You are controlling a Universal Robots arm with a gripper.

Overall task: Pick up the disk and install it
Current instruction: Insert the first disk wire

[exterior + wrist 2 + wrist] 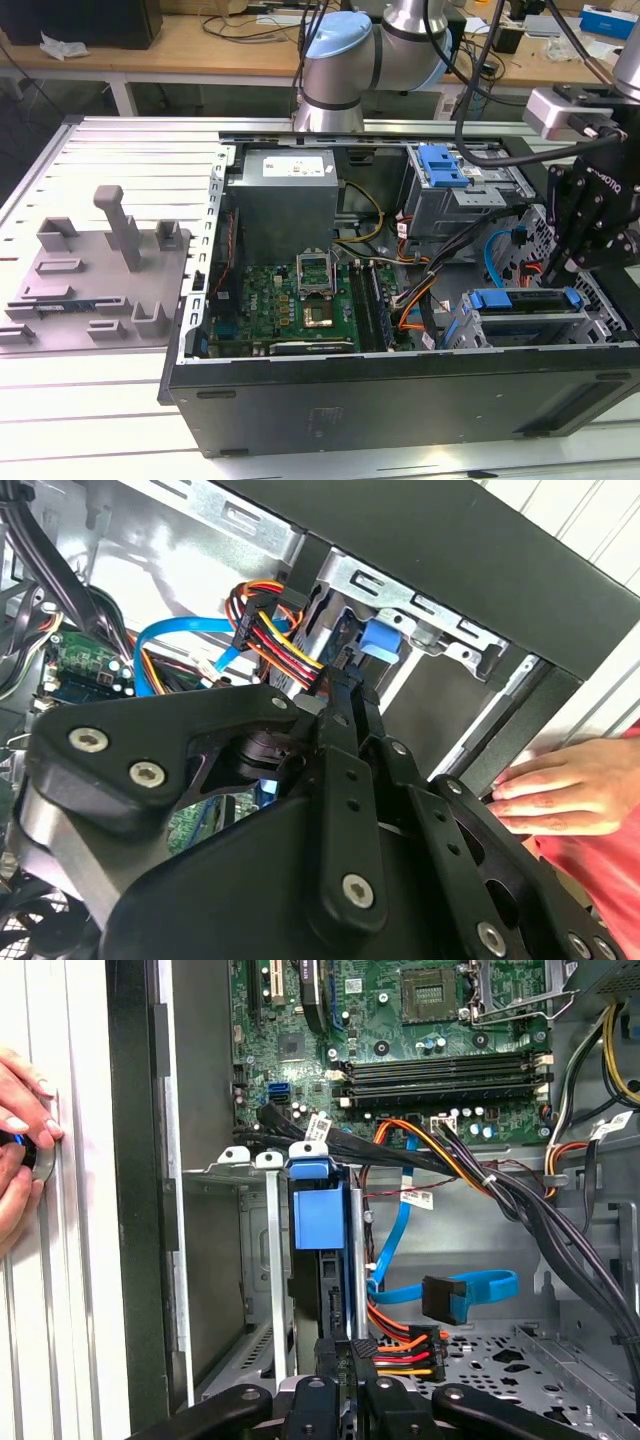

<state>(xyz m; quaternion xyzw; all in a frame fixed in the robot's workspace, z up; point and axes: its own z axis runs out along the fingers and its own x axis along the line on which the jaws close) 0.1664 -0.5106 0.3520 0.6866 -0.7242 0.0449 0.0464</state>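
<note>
Fingers: the gripper [348, 1352] has its fingers narrow, almost together, with the tips at the near end of the disk. I cannot tell if they pinch it or only touch it.
Power plug: a black plug with red, yellow and orange wires [400, 1348] lies just beside the tips.
Disk: the disk [320, 1215] stands on its edge inside the drive cage [275, 1260]. Its blue carrier is between the metal rails. In the exterior view the disk [525, 300] lies in the cage at the front corner of the case, on the exterior view's right, and the gripper [565, 265] is just above its end.
Blue cable: a flat blue data cable [470, 1290] curves beside the cage.
Hand: a person's hand [20, 1140] rests on the bench, outside the black wall of the computer case [400, 400].
Motherboard: the green motherboard [400, 1020] is beyond the cage, with an empty processor socket.
Far side: a grey power supply [285, 195] and a second cage with a blue latch [440, 165] sit at the back.
Bench: on the slatted bench [120, 160], a grey fixture [100, 270] lies well apart from the case.
</note>
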